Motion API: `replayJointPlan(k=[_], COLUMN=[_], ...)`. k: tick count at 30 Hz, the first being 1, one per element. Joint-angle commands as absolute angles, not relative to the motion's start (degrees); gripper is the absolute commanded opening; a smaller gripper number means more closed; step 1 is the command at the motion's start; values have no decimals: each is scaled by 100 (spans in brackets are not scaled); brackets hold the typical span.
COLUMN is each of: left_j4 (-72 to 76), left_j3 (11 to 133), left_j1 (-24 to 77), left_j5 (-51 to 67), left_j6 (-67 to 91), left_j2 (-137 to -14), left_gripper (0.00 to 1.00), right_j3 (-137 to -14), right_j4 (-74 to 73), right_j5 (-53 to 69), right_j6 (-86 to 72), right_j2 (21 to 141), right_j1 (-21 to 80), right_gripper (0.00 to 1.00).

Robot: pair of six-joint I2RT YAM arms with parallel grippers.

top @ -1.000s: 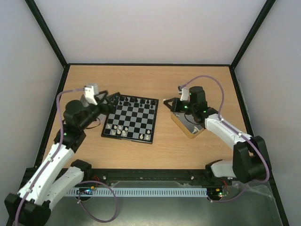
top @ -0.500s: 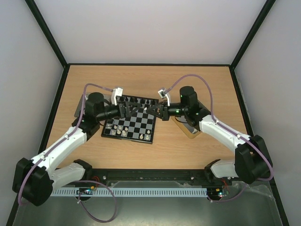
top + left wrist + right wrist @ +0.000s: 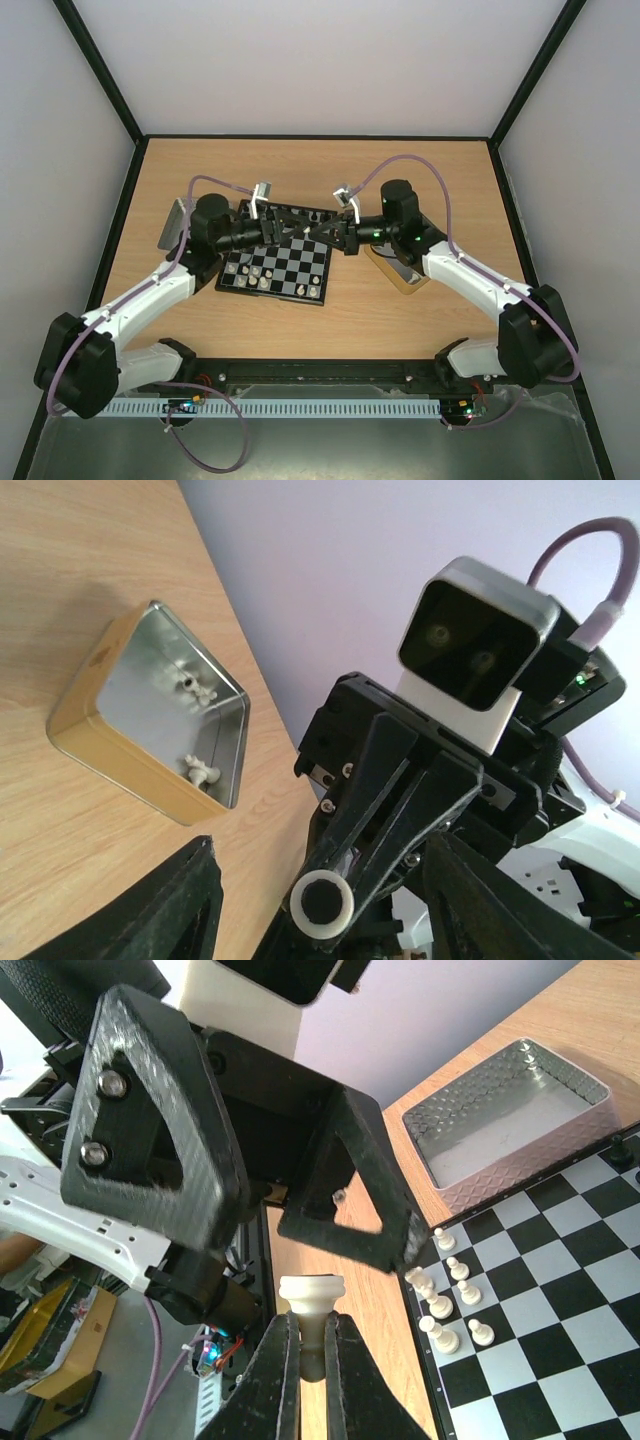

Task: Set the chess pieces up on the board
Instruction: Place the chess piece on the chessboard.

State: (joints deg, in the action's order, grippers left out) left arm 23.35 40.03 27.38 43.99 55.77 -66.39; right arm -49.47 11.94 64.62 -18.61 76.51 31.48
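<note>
Item: white chess piece (image 3: 312, 1298). Clamped between right gripper (image 3: 312, 1345) fingers, base outward; chessboard (image 3: 560, 1290) below.
Left gripper (image 3: 300, 1230): jaws apart, facing piece.
Handover: centre piece between left fingers (image 3: 150, 1140), close squarely; right lets go once grip firm.

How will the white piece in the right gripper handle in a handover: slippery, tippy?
Probably light and rigid: the white piece looks tiny in the right gripper. Likely slippery: smooth stem, narrow pinch, so it may twist when the open left gripper closes. Its flat round base should stand steadily once placed.
</note>
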Motion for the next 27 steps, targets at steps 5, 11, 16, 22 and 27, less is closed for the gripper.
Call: replayJointPlan(k=[5,11,16,22,27], left_j4=[2558,2574,2461,2483,2927], left_j3=[3996,4007,4041,4038,3951], left_j1=[2917,2927,2926,2918,2909], left_j5=[4556,4569,4516,4035,3685], left_j6=[5647,5597,5492,5757,6487], left_j2=[-6847,-6860,-6833,-6597,-6513], left_gripper=[41,23,10,8,8], right_j3=[-5163,-5147,-5151,-4721,-4024], right_j4=[1239,1209,1222,2067,3602], right_j5=[6535,6473,6329,6036,5108], right_j6=[-1811,-1819,-1849,-2659,-4208], right_j2=[7704,7717,7673,7366,7105], right_j1=[3198,3199,3207,3208,3225], right_gripper=[2,2,9,36,45])
